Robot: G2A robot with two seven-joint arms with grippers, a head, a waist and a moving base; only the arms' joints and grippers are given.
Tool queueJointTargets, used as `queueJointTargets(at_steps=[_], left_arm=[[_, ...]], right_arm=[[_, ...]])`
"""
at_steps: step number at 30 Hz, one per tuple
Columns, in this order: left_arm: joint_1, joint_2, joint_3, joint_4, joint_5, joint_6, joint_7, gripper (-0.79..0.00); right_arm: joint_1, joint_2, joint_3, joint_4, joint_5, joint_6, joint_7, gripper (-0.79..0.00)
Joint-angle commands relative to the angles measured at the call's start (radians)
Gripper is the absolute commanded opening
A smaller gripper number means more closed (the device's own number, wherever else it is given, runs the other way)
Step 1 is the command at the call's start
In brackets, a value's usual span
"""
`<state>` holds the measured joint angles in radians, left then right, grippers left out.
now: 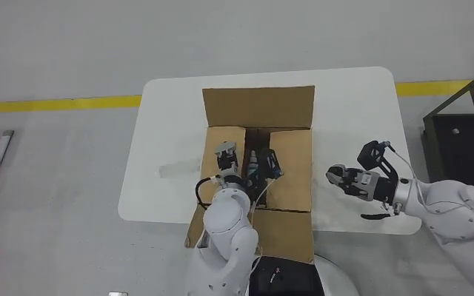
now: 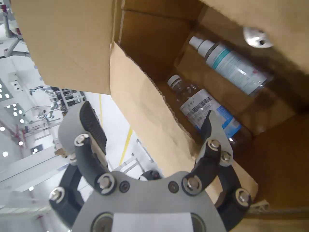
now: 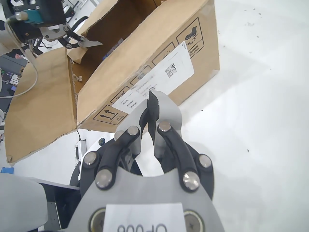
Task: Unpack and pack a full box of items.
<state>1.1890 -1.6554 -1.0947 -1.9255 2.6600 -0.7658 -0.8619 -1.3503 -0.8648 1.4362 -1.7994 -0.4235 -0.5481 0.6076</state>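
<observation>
One cardboard box (image 1: 259, 107) (image 2: 72, 25) (image 3: 154, 49) stands on the white table (image 1: 170, 133) with its end flaps folded out and its side flaps leaning inward, and everything else here sits in or beside it.

Over the box's open top hangs the left gripper (image 1: 248, 161) (image 2: 149, 119). Its jaws are spread wide and grip nothing. They straddle the ragged edge of a torn flap (image 2: 135, 85). One ribbed pad (image 2: 93, 124) is on the outer side of that flap. The other finger (image 2: 212, 131) reaches down inside the box. I cannot tell whether either finger actually touches the cardboard.

Inside the box, on its floor, lie two bottles on their sides, near one another but apart. A clear bottle (image 2: 200, 107) with a white cap and a white and blue label lies just past the inner finger. A spray bottle (image 2: 229, 66) with a white nozzle cap and a teal-banded label lies deeper in the box, close to an inner wall.

Just off the box's right side, above bare table, is the right gripper (image 1: 333, 175) (image 3: 150, 97). Its jaws are closed, pads pressed together at the tips with nothing between them. The tips point at the box's outer side wall, where a white shipping label (image 3: 178, 66) is stuck, and they stay clear of the cardboard.
</observation>
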Motion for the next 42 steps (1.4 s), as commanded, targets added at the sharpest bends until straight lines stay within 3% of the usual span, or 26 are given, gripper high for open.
queueJointTargets(at_steps=[1, 2, 12, 17, 19, 35, 39, 40, 41, 42], left_arm=[[0.002, 0.0, -0.001, 0.012, 0.013, 0.005, -0.004, -0.646], [0.003, 0.0, -0.001, 0.015, 0.019, 0.007, -0.009, -0.785], [0.012, -0.001, -0.017, -0.003, 0.037, 0.056, -0.015, -0.785], [0.023, -0.01, -0.037, -0.038, -0.057, 0.094, -0.016, -0.785], [0.015, -0.013, -0.039, -0.055, -0.077, 0.083, -0.021, -0.785], [-0.003, -0.06, -0.099, -0.209, -0.707, 0.05, -0.242, -0.785], [-0.032, -0.056, -0.109, -0.215, -0.755, 0.083, -0.275, -0.785], [-0.034, -0.054, -0.112, -0.217, -0.769, 0.089, -0.281, -0.745], [-0.037, -0.053, -0.119, -0.217, -0.778, 0.097, -0.289, -0.566], [-0.042, -0.05, -0.122, -0.218, -0.771, 0.099, -0.291, -0.536]], right_arm=[[-0.006, 0.001, 0.006, -0.003, 0.001, -0.001, 0.0, -0.785], [-0.008, 0.001, 0.009, -0.003, 0.002, -0.001, -0.001, -0.785], [-0.01, 0.0, 0.017, -0.009, -0.001, 0.004, 0.003, -0.785], [-0.007, 0.0, 0.017, -0.008, 0.0, 0.014, 0.011, -0.785], [-0.004, 0.0, 0.016, 0.002, -0.007, 0.063, 0.044, -0.785], [0.101, -0.013, -0.024, 0.065, 0.079, 0.184, 0.094, -0.785], [0.148, -0.016, -0.039, 0.076, 0.07, 0.199, 0.104, -0.785], [0.156, -0.017, -0.041, 0.078, 0.07, 0.201, 0.106, -0.785], [0.165, -0.017, -0.041, 0.082, 0.07, 0.203, 0.107, -0.785], [0.169, -0.018, -0.042, 0.085, 0.07, 0.204, 0.107, -0.785]])
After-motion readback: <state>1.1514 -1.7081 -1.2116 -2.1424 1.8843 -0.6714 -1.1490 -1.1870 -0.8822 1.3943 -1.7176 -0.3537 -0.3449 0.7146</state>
